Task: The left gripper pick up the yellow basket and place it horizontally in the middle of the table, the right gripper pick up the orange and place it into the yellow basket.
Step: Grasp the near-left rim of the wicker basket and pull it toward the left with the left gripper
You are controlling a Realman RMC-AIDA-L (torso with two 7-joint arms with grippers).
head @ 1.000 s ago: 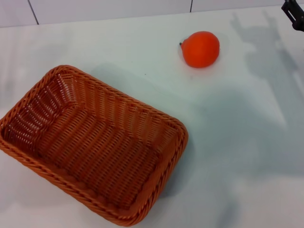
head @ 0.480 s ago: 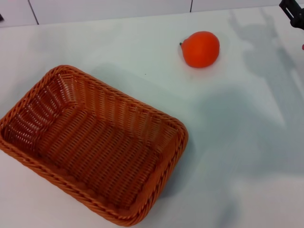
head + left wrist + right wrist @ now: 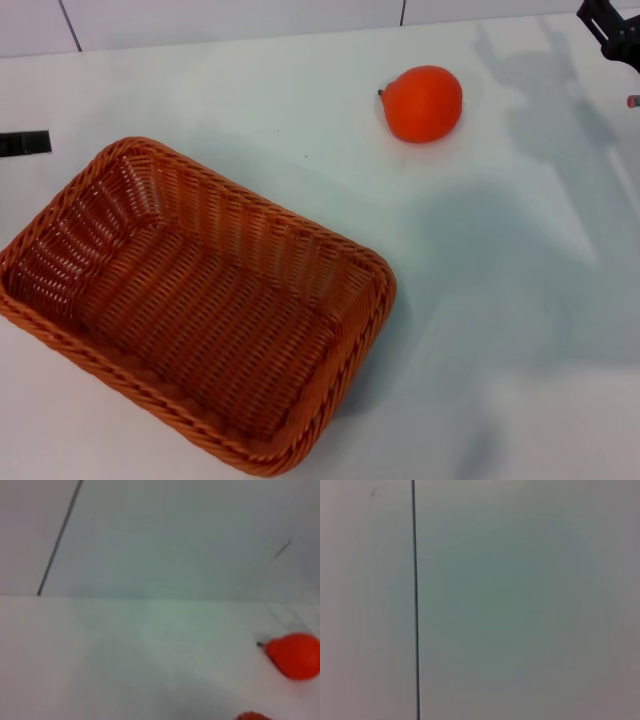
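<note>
The yellow basket point(image 3: 195, 300), an orange-brown woven wicker tray, lies askew on the white table point(image 3: 500, 300) at the front left, empty. The orange point(image 3: 423, 103) sits on the table at the back, right of centre; it also shows in the left wrist view point(image 3: 294, 655), where a bit of the basket rim point(image 3: 251, 716) peeks in. A slim black tip of my left gripper point(image 3: 24, 143) shows at the left edge, beyond the basket's far left corner. A black part of my right gripper point(image 3: 612, 28) shows at the top right corner, apart from the orange.
A white wall with dark seams point(image 3: 68, 25) runs behind the table's back edge. The right wrist view shows only that wall and one seam point(image 3: 414, 600).
The black tip of my left gripper has come into view at the left edge. My right gripper has shifted slightly leftward at the top right. Basket and orange have not moved.
</note>
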